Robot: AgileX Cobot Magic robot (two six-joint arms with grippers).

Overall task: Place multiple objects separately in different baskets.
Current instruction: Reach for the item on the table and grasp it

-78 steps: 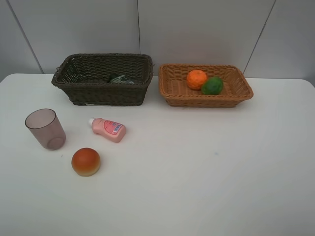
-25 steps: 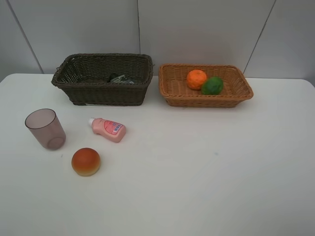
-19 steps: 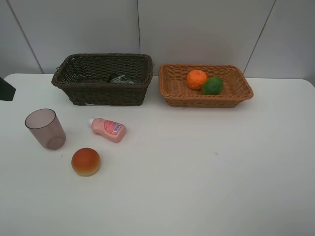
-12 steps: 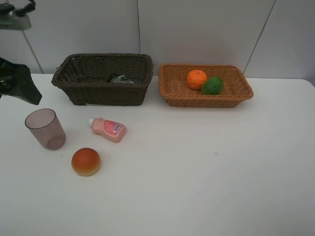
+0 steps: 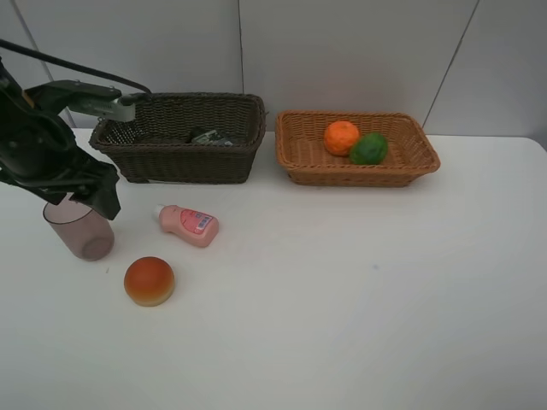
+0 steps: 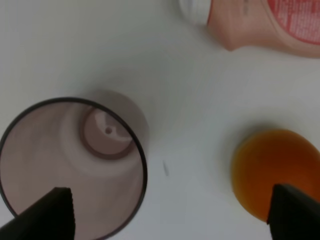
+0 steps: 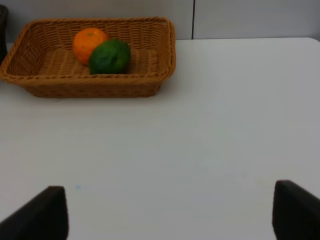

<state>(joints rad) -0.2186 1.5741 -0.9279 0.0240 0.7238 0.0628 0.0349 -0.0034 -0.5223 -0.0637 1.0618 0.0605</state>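
As L arm (image 5: 43, 154) points down, claw (image 6: 170, 212) (open) hangs near cup (image 6: 72, 167).

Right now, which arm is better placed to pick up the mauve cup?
Left. The left gripper hangs open right over the cup, one fingertip above its rim. The right gripper is off on the other side, facing the tan basket, well away from the cup.

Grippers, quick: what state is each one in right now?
Left gripper: open, empty, over the cup.
Right gripper: open, holding nothing.
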